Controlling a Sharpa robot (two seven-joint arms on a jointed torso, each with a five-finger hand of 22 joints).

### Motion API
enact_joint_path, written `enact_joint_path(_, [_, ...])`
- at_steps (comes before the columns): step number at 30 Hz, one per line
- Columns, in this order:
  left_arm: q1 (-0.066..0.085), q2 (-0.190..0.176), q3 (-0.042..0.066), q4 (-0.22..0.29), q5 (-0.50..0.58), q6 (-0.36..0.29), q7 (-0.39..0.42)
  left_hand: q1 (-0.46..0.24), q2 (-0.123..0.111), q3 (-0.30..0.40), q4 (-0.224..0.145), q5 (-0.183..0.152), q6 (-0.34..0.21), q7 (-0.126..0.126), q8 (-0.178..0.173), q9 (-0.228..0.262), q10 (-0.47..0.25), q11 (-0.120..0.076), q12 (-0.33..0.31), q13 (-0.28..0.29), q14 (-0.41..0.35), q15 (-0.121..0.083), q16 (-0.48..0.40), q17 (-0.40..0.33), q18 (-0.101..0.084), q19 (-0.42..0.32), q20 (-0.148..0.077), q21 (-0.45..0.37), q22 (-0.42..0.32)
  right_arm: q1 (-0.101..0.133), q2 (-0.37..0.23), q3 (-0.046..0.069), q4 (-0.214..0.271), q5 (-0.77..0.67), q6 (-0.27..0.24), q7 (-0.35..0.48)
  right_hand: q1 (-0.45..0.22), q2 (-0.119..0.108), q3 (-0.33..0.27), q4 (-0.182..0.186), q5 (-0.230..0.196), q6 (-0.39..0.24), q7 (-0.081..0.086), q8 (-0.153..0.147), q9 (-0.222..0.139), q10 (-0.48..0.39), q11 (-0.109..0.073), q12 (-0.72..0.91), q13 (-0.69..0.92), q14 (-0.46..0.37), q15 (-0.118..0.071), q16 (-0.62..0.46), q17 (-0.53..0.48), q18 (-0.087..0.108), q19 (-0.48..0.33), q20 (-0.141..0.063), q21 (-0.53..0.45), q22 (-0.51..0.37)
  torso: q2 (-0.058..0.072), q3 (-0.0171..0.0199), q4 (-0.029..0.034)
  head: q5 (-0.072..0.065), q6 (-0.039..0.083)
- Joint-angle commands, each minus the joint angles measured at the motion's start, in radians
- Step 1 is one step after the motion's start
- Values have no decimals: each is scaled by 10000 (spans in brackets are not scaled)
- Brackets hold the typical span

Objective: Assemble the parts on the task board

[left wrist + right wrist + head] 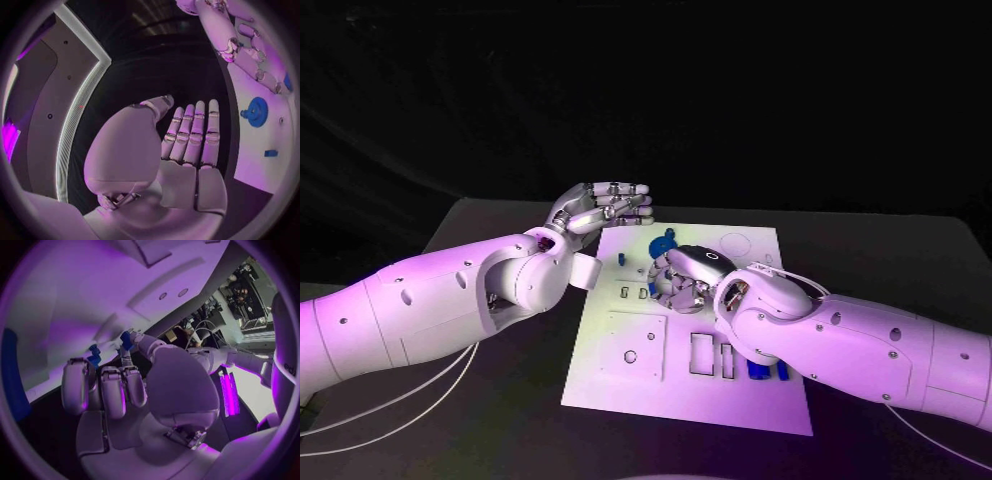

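Note:
The white task board [661, 390] lies in the middle of the black table. My right hand [682, 280] hovers over the board's far half with its fingers curled down. In the right wrist view the thumb and a finger of this hand [119, 385] pinch a small blue part [127, 339]. A second small blue part [94, 356] stands close by. A blue gear [661, 243] sits just beyond the right hand. My left hand [603, 210] hovers over the board's far left corner, and its palm [187, 145] holds nothing, fingers extended.
Two more blue parts lie beside the slots near my right forearm. The left wrist view shows the blue gear [256, 111] and a small blue piece [270, 153] on the board [262, 175]. Rectangular cut-outs [704, 355] mark the board's near half.

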Motion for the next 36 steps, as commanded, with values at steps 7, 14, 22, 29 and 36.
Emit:
enact_joint_path(7, [12,13,5,47,30,82,95,-62,-3,47,11,-61,54,262,-42,-3,84,3,-54,-4,42,5,-58,9,135,42,-10,36,-12,-75,106,-18,-64,-259,362,-54,-131,16,42,22,-20,145,-58,37,129,69,-82,24,1471,889,-68,-17,1893,1,23,-63,24,553,2,-1,-3,83,-73])
enact_joint_path(14, [12,7,5,52,30,86,90,-62,-3,47,11,-61,54,262,-42,-3,84,3,-54,-4,42,5,-58,9,135,42,-10,36,-12,-112,148,-26,-113,-261,373,-49,-131,16,42,22,-20,145,-58,37,129,69,-82,24,1471,889,-68,-17,1893,1,23,-63,24,553,0,2,-1,119,-92])
enact_joint_path(22, [12,-4,5,57,30,89,83,-62,-3,47,11,-61,54,262,-42,-3,84,3,-54,-4,42,5,-58,9,135,42,-10,36,-12,-123,157,-29,-149,-264,437,-65,-165,-6,38,23,-46,127,-58,34,128,44,-84,0,1442,884,-72,-25,1871,6,11,-67,4,537,3,4,-8,130,-110])
enact_joint_path(29, [13,-6,5,59,30,98,78,-62,-3,47,11,-61,54,262,-42,-3,84,3,-54,-4,42,5,-58,9,135,42,-10,36,-12,-125,145,-30,-152,-285,475,-104,-222,-94,37,-7,-92,-12,-21,-28,105,-13,-63,-55,1381,878,-63,-35,1846,11,-3,-70,-26,519,0,6,-6,113,-106])
enact_joint_path(36, [13,-9,5,55,30,115,68,-62,-3,47,11,-61,54,262,-42,-3,84,3,-54,-4,42,5,-58,9,135,42,-10,36,-12,-125,130,-31,-146,-294,390,-93,-334,-254,63,-59,-75,-487,168,-291,-5,-115,95,-137,1289,875,60,-42,1835,16,-30,9,-89,490,-1,10,-13,116,-104])
